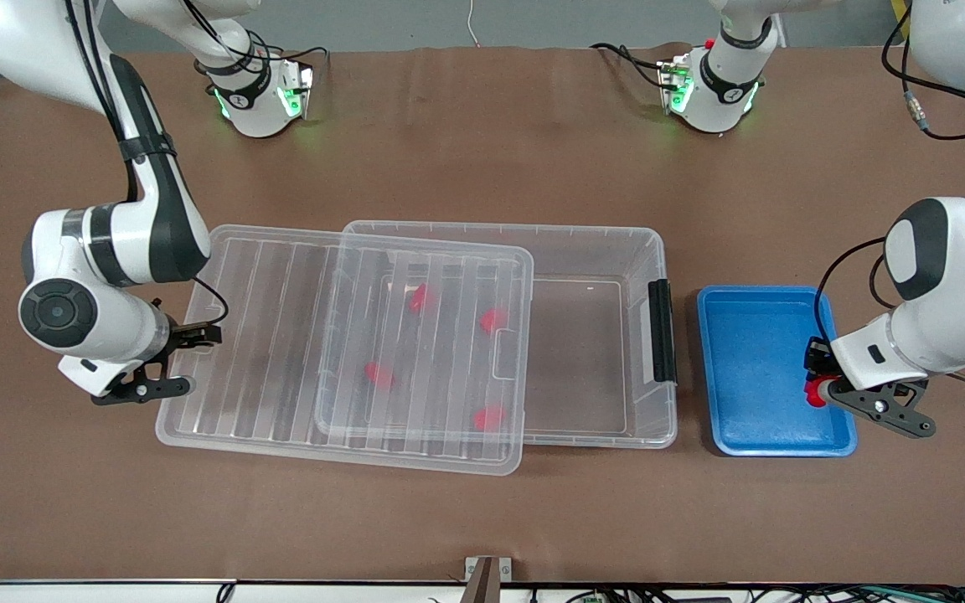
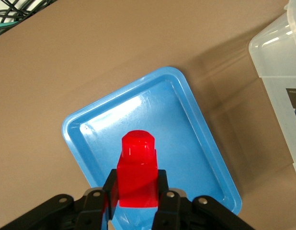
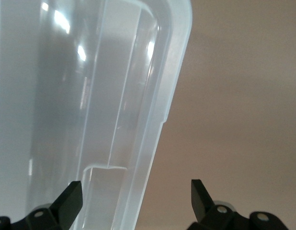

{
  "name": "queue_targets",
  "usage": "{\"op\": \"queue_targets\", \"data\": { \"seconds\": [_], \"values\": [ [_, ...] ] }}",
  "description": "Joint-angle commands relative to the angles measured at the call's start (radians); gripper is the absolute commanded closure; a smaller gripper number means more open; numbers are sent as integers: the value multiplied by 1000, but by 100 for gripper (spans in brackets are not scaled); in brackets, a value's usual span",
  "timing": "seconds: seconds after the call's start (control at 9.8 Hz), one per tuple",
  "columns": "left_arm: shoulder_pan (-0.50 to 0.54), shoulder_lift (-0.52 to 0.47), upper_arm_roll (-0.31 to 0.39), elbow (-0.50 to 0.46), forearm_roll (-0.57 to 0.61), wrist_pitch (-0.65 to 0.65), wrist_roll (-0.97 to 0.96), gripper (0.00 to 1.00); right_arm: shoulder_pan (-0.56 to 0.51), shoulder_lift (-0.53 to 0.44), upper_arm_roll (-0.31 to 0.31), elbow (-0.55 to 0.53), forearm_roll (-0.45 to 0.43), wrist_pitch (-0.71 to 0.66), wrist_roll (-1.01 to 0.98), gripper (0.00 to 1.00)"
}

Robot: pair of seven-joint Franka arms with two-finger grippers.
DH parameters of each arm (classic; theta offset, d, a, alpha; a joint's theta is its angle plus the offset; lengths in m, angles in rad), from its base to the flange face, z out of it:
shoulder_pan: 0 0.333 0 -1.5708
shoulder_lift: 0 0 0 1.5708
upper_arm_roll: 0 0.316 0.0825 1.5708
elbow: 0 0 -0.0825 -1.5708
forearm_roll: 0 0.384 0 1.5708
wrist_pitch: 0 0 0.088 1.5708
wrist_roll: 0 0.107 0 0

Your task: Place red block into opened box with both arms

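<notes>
One glossy red block point(image 2: 135, 172), stub pointing away from the clamping left end effector point(image 2: 136, 203); right end effector point(image 3: 136, 196) gapes.

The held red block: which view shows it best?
The left wrist view: the red block fills the centre, clamped in the left tool over the blue tray. The front view shows only a sliver; the right wrist view shows none.

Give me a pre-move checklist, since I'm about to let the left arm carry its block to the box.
1. Left gripper shut on the red block: ok.
2. Block lifted off the blue tray: ok.
3. Box opening uncovered at its black handle end: ok.
4. Lid fully off the box: not ok, it covers about half.
5. Right gripper open at the lid's edge, not gripping: ok.
</notes>
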Motion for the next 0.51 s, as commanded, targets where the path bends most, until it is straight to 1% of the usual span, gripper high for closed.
{"op": "queue_targets", "data": {
  "seconds": [0.0,0.1,0.2,0.31,0.41],
  "values": [
    [-4,22,-3,10,1,-19,-30,100,-13,-13,13,148,48,-112,10,0],
    [-3,12,-8,8,-1,-19,-35,100,-10,-22,11,198,61,-123,74,0],
    [0,2,-32,11,-2,-33,-40,100,-16,-77,10,207,64,-122,161,0],
    [-1,-1,-40,25,-2,-56,-70,100,-37,-131,11,207,70,-125,171,0],
    [2,-10,-64,33,1,-99,-125,100,-47,-195,11,203,79,-169,169,0]
  ]
}}
